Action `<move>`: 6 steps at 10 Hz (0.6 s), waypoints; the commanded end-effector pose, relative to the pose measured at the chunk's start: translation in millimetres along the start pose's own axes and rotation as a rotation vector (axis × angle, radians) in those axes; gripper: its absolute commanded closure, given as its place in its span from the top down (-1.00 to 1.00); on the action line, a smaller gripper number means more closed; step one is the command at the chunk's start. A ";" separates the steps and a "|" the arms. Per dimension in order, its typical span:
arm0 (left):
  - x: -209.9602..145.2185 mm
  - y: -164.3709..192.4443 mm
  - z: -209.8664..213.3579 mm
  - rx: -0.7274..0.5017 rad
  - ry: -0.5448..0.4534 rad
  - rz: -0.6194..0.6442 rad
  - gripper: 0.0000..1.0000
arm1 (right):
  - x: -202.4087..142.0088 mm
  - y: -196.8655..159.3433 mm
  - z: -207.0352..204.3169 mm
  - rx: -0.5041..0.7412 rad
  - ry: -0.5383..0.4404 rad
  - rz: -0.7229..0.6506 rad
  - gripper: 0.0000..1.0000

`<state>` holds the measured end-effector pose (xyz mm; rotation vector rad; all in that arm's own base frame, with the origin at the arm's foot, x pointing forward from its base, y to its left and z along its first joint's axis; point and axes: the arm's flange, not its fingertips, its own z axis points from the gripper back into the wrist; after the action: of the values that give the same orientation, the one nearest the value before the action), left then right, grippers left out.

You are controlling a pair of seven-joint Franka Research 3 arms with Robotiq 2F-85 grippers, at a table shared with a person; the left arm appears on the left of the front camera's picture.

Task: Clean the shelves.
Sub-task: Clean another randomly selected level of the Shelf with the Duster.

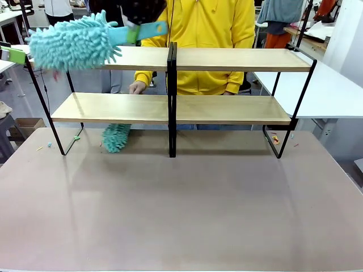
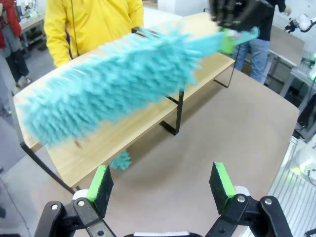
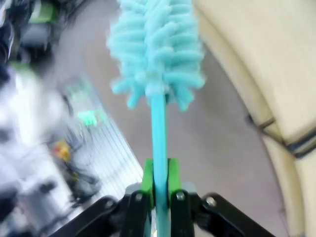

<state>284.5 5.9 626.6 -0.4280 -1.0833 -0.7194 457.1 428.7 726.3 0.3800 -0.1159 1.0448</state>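
Observation:
The shelves (image 1: 227,59) are a two-tier rack of light-wood boards on a black frame, also seen in the left wrist view (image 2: 123,133). My right gripper (image 3: 160,174) is shut on the handle of a fluffy teal duster (image 3: 155,44). In the front view the duster (image 1: 74,42) is over the left end of the upper board, with the right gripper (image 1: 133,33) above the board. The left wrist view shows the duster (image 2: 113,84) held over the top board. My left gripper (image 2: 161,182) hangs open and holds nothing, off the rack's left end.
A second teal duster (image 1: 116,137) lies on the table under the lower board. A person in a yellow hoodie (image 1: 210,34) stands behind the rack, one hand (image 1: 137,87) at the lower board. Small scraps (image 1: 275,139) dot the table near the frame's feet.

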 end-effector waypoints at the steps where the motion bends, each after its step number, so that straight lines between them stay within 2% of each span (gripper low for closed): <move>1: 0.3 -0.2 -1.4 0.003 -0.003 -0.002 1.00 | -15.7 10.2 28.1 0.026 0.079 0.220 -0.74; 2: 0.3 -0.2 -1.4 0.003 -0.003 -0.002 1.00 | -30.3 12.5 32.9 0.087 0.036 0.316 -0.74; 4: 0.3 -0.2 -1.4 0.003 -0.003 -0.002 1.00 | -48.2 5.2 39.1 0.114 -0.071 0.219 -0.74; 6: 0.3 -0.2 -1.4 0.003 -0.003 -0.002 1.00 | -51.3 2.4 41.1 0.096 -0.103 0.121 -0.74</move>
<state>284.4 5.8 626.7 -0.4277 -1.0836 -0.7197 449.4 380.4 768.3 0.4892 -0.1585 1.2352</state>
